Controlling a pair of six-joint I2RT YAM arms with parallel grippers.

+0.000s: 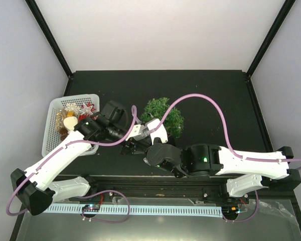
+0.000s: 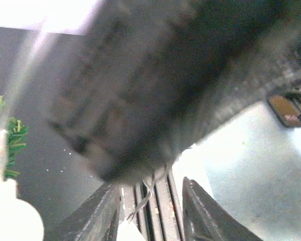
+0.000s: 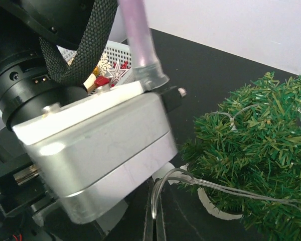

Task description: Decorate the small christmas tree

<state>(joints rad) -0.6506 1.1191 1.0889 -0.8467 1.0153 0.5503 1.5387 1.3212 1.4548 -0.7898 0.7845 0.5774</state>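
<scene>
- The small christmas tree, a bushy green artificial fir in a round cream-white pot, stands on the black counter. In the overhead view it sits just above centre, to the right of the white plastic mesh basket of ornaments at upper left.
- The right gripper has its jaws pinched together at bottom centre of its wrist view. They close on a thin clear light wire, which runs right into the lower branches and loops through the foliage.
- The left gripper has its fingers apart at the bottom of its view. A thin strand hangs loose in the gap, and we see nothing clamped. A blurred dark mass fills most of that frame.
- Handling, our judgement: the tree looks light and bushy on top, so a tug on the wire could slide or tip it.
- The needles look soft and springy and would give no firm purchase.
- The pot is the rigid part. We would hold it across the wall or rim to steady the tree, and drape the wire with slack.
</scene>
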